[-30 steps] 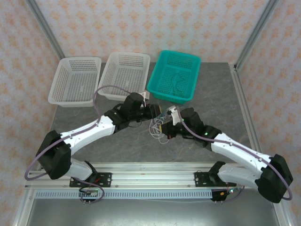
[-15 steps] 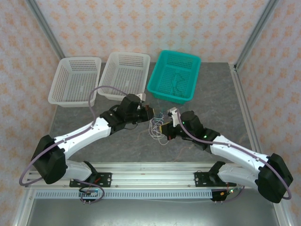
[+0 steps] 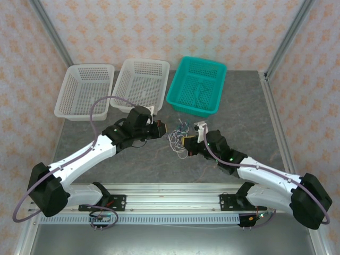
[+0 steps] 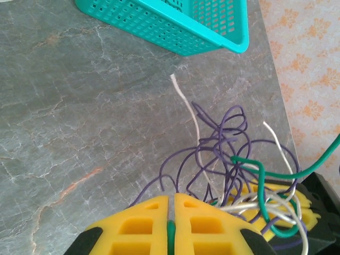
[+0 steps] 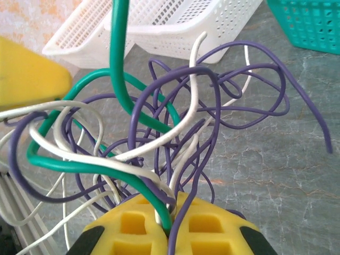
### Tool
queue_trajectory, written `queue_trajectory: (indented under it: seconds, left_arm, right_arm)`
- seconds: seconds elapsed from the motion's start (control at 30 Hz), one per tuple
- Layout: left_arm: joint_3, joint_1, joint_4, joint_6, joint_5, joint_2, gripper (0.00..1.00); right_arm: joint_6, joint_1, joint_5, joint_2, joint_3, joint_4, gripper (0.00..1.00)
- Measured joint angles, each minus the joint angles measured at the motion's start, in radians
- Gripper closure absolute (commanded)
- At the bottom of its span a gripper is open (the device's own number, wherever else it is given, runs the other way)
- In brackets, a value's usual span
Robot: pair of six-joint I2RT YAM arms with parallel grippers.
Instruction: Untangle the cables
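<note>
Tangled cables [image 5: 118, 53] stretch between the left gripper [image 4: 170, 212], jaws clamped on a green strand, and the right gripper [image 5: 169, 220], jaws clamped on several, both cut off below.

Tangled cables [image 3: 179, 139], thin green, white and purple loops, bunched above grey tabletop

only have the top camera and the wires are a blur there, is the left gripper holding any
observer: yes, its wrist camera shows the left gripper shut with a green wire pinched in it
operator: and the right one
observer: the right gripper is shut on several at once, green, white and purple
operator: bundle loose yet
observer: no, the wires loop through each other in one tangle
</note>
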Motion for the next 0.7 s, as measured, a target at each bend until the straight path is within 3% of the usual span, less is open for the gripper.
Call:
queue_trajectory:
  seconds: [0.1,0.23,0.33,0.53,0.7]
  left_arm:
    - [-0.001,0.0,-0.001,0.01,0.009,0.0,0.99]
    - [-0.029,0.018,0.04,0.013,0.036,0.0,0.69]
    - [-0.035,0.068,0.058,0.003,0.014,0.002,0.6]
    - [-0.031,0.08,0.056,0.018,-0.033,0.002,0.6]
    - [0.003,0.08,0.052,0.04,0.009,0.026,0.61]
  right_arm:
    - [0.006,0.002,0.004,-0.011,-0.006,0.0,1.0]
    - [0.005,0.0,-0.027,-0.013,-0.011,-0.013,1.0]
    - [0.005,-0.024,-0.049,0.01,-0.039,-0.071,1.0]
    - [-0.014,-0.025,-0.122,0.024,-0.05,-0.116,1.0]
    - [-0.031,-0.025,-0.15,0.022,-0.05,-0.118,1.0]
